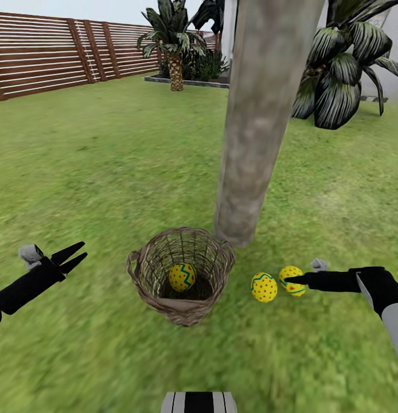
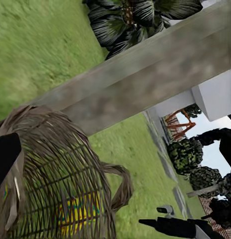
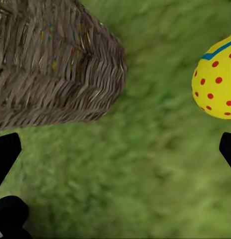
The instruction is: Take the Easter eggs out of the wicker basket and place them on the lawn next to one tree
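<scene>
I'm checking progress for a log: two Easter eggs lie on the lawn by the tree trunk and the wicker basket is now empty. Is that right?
Not quite. The wicker basket is not empty: one Easter egg lies inside it, as the head view shows. The rest holds: two eggs lie on the lawn by the tree trunk.
</scene>
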